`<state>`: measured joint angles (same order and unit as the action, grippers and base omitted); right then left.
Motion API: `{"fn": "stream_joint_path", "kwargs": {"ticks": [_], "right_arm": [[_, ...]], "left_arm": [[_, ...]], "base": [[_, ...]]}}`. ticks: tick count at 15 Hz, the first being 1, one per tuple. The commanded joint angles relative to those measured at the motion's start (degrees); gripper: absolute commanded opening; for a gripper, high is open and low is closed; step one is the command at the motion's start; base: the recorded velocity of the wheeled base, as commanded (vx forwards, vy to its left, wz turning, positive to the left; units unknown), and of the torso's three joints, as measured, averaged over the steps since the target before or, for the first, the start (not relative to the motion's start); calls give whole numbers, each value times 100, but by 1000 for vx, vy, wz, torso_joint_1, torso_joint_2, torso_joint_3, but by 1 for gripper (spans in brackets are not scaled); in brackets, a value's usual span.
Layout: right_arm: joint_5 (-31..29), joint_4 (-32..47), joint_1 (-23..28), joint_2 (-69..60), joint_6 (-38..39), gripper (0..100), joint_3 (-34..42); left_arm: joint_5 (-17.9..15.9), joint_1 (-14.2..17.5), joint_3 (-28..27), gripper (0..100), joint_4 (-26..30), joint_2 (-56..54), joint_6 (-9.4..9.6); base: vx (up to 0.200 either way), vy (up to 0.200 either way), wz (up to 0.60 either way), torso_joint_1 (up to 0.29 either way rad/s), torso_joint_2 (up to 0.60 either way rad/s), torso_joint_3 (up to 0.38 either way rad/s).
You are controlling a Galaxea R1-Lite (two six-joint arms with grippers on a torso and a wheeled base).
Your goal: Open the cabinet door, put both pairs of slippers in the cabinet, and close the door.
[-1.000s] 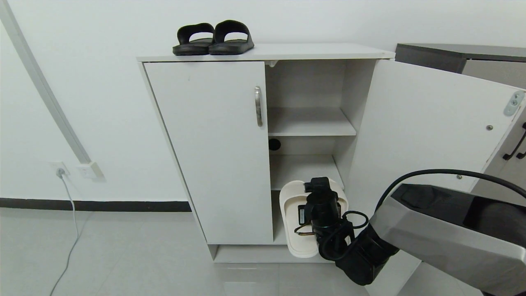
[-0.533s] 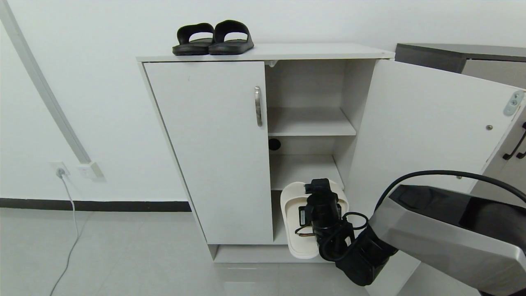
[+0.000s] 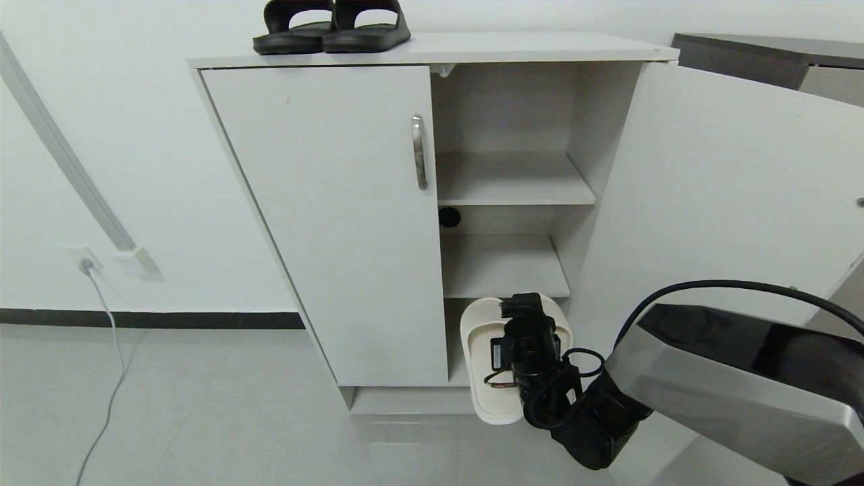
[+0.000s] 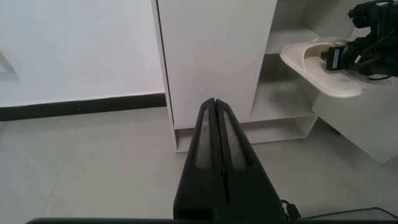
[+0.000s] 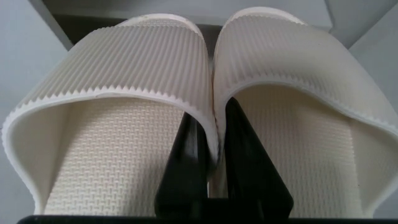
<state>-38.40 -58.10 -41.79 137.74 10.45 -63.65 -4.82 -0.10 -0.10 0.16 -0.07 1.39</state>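
Observation:
A pair of white slippers hangs side by side at the mouth of the white cabinet's lowest compartment, heels sticking out over the floor. My right gripper is shut on their two inner strap edges, one finger inside each slipper. A pair of black slippers rests on the cabinet top. The right door stands open; the left door is closed. My left gripper is shut and holds nothing, well above the floor in front of the cabinet, with the white slippers farther off.
Two bare shelves lie above the lowest compartment. A metal handle sits on the closed door. A wall socket with a cable is at the left. A dark cabinet stands behind the open door.
The whole head picture has shifted: the camera has moved closer and lower to the cabinet. The right gripper keeps the white slippers at the lowest compartment's mouth.

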Motion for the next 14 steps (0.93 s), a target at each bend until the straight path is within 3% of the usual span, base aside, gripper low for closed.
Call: {"fn": "stream_joint_path", "kwargs": {"ticks": [1, 5, 10, 14], "right_arm": [[-18, -131, -5, 77, -8, 0, 1], [-80, -1626, 118, 455, -816, 0, 10], [-80, -1652, 154, 473, -834, 0, 1], [-80, -1652, 171, 473, -834, 0, -7]], "left_arm": [[-2, 1, 1, 0, 2, 7, 2], [-2, 1, 1, 0, 2, 7, 2], [-2, 1, 1, 0, 2, 7, 2], [-2, 1, 1, 0, 2, 7, 2]], "base": [[0, 0, 0, 2, -2, -144], [0, 0, 0, 1, 1, -16], [0, 0, 0, 0, 0, 0], [200, 0, 0, 0, 2, 2]]}}
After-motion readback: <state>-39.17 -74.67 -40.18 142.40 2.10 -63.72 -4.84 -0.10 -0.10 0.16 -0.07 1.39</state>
